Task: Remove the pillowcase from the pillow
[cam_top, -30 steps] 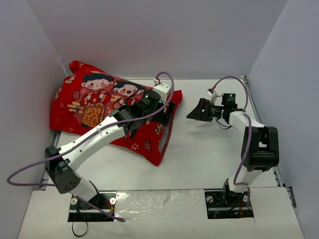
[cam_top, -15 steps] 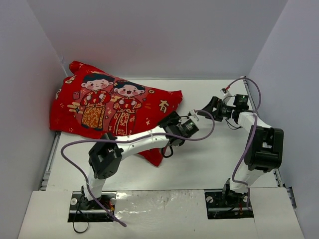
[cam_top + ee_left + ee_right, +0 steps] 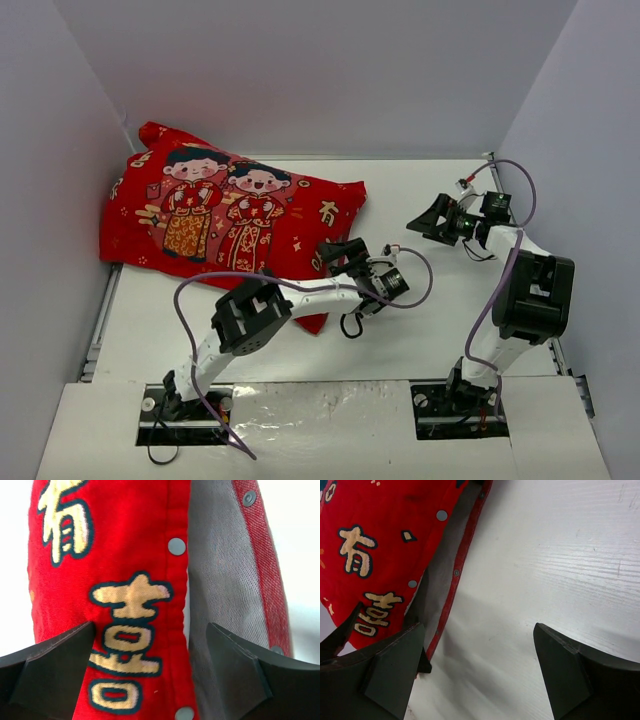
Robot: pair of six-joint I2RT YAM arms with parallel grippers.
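Observation:
The red pillowcase (image 3: 220, 215), printed with two cartoon figures, lies at the back left of the table. It covers the pillow, which is hidden inside. My left gripper (image 3: 337, 252) is open at the cover's right end. In the left wrist view its jaws (image 3: 150, 675) straddle the snap-buttoned opening edge of the pillowcase (image 3: 125, 580), where the grey inner lining (image 3: 220, 580) shows. My right gripper (image 3: 428, 216) is open and empty over bare table, to the right of the cover. In the right wrist view the gripper (image 3: 477, 675) faces the pillowcase (image 3: 380, 540) at upper left.
The white table (image 3: 430, 320) is boxed in by grey walls at the back (image 3: 320, 70) and on both sides. The cover's left end lies against the left wall (image 3: 50, 200). A purple cable (image 3: 190, 300) loops off the left arm.
My left arm has moved down, and its gripper now faces the cover's right open edge. My right gripper has drawn back to the right.

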